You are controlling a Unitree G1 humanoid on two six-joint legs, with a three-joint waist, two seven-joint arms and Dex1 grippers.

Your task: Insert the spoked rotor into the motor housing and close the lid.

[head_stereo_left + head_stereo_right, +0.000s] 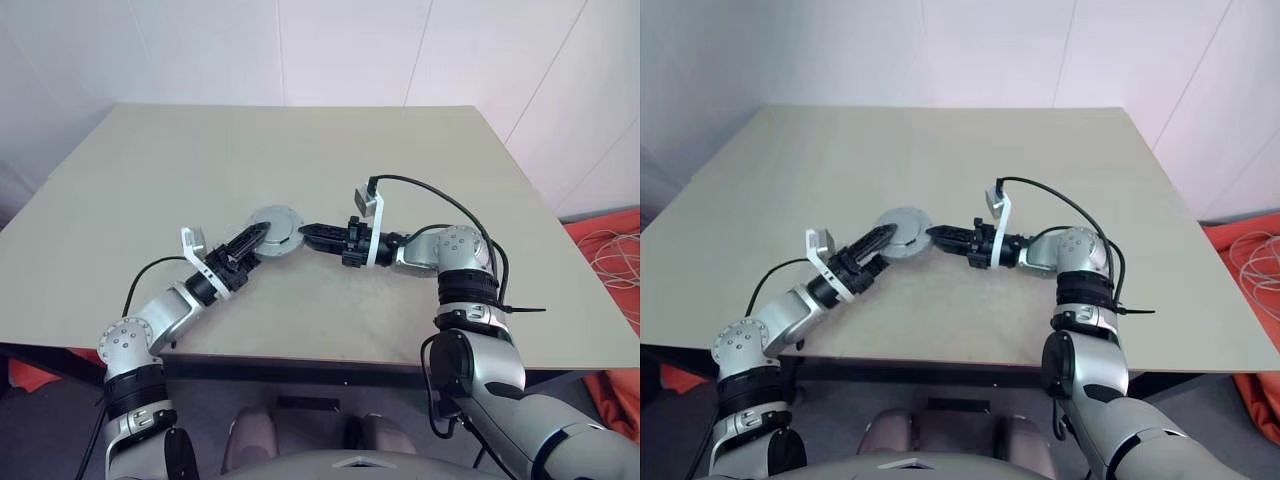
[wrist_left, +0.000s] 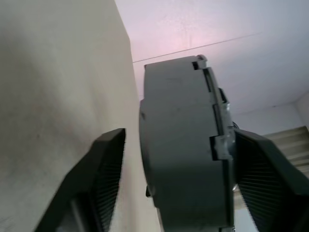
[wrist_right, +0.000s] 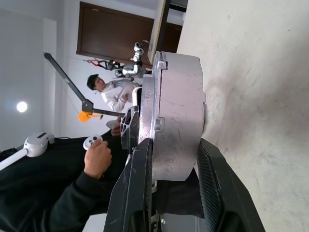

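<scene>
The motor housing, a thick round grey case, sits just above the beige table between both grippers. The lid lies on the face turned away from the table, showing as a grey disc with a central hub. The spoked rotor is hidden. My right gripper reaches in from the right and is shut across the case's thickness, one finger on each face. My left gripper comes from the left and straddles the case, open, with a clear gap beside one finger.
The beige table stretches wide around the grippers, its front edge close to the arms. Orange material and white cables lie on the floor at the right. The right wrist view shows a seated person and a hand holding a white controller.
</scene>
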